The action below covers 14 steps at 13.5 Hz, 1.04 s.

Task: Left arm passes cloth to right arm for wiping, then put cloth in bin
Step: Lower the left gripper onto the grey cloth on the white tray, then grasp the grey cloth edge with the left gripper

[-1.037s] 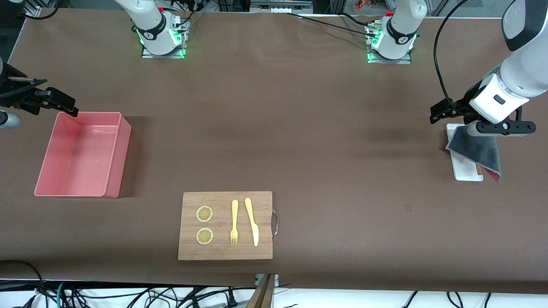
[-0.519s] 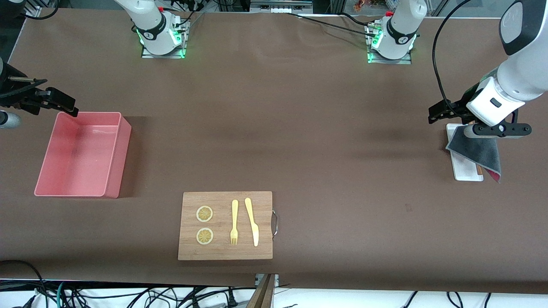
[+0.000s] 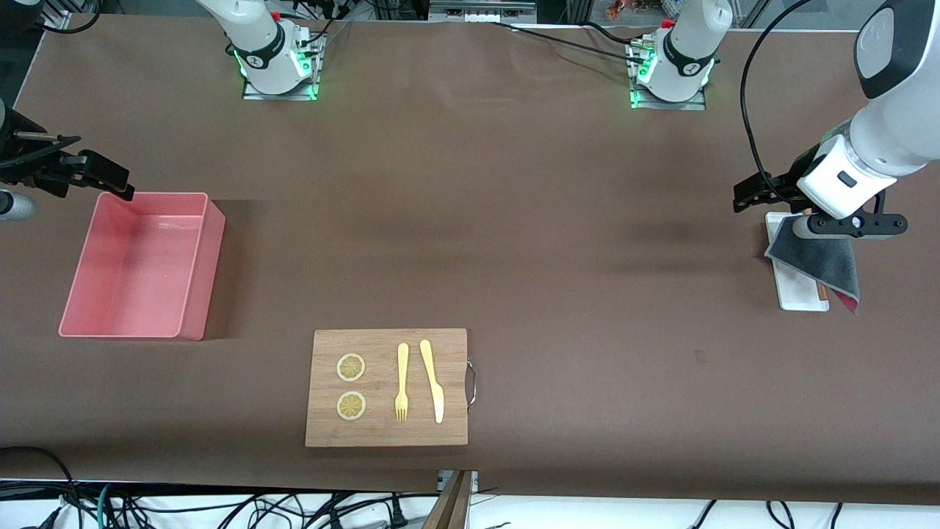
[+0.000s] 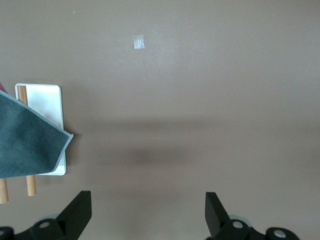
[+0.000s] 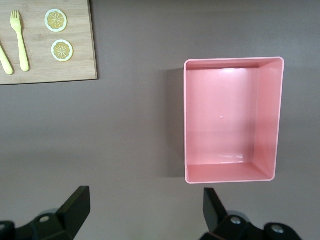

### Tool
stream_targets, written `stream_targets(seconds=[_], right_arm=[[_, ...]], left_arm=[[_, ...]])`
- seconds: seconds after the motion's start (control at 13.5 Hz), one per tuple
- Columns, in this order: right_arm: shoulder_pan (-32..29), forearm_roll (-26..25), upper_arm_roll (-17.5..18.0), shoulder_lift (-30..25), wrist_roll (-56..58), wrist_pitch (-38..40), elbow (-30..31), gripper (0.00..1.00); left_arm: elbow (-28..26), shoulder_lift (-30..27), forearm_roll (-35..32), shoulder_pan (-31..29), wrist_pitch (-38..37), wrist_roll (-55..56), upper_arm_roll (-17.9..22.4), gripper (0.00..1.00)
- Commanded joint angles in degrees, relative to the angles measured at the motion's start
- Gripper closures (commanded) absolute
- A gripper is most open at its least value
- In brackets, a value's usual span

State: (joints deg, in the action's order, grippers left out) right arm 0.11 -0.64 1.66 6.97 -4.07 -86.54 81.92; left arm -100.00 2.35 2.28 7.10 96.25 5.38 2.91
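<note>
A brown table seen from above, with two white robot arms based along its upper edge. A wooden cutting board [image 3: 387, 387] with a metal handle lies at the edge nearest the front camera, midway between the arms' ends. On it are two lemon slices [image 3: 351, 367], one nearer the camera than the other, and beside them a yellow plastic fork [image 3: 402, 381] and a yellow plastic knife [image 3: 432, 380], side by side and not touching.

The pink bin [image 3: 139, 264] sits at the right arm's end of the table, well apart from the board, with nothing inside it. The right gripper [image 3: 88, 173] hangs by the bin's upper corner, its fingers spread wide and holding nothing.

At the left arm's end, a narrow white tray [image 3: 797, 290] holds the dark grey cloth [image 3: 821, 261], which drapes over it and off one side; a strip of its red-pink underside shows at the lowest corner. Two thin wooden sticks [image 4: 31, 186] poke out from under the cloth. The left gripper [image 3: 764, 192] hovers over the table just beside the tray's upper end, fingers spread apart and empty, not touching the cloth.
</note>
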Motion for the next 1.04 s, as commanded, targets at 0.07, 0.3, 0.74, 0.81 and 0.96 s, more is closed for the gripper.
stream_targets(seconds=[0.07,0.3,0.74,0.81,0.96], right_arm=[[-0.28,0.02,0.01,0.41,0.55,-0.03,-0.97,0.0],[-0.28,0.02,0.01,0.41,0.55,-0.03,-0.97,0.0],[-0.37,0.02,0.01,0.41,0.55,-0.12,-0.97,0.0],[-0.37,0.02,0.01,0.41,0.55,-0.12,-0.97,0.0],[-0.37,0.02,0.01,0.41,0.55,-0.12,-0.97,0.0]], left_arm=[[1.65,0.9,-5.25,1.25,-2.2,-0.29,0.26,0.0],[1.12,2.57,-8.75,1.34,-5.79,-0.2,0.08,0.0],[-4.31,9.86,-25.8,2.12,-11.52,0.59,-5.1,0.0],[-6.16,11.17,-29.74,2.3,-10.74,0.77,-5.28,0.0],[-10.46,12.5,-35.21,2.39,-6.8,3.56,-5.89,0.0]])
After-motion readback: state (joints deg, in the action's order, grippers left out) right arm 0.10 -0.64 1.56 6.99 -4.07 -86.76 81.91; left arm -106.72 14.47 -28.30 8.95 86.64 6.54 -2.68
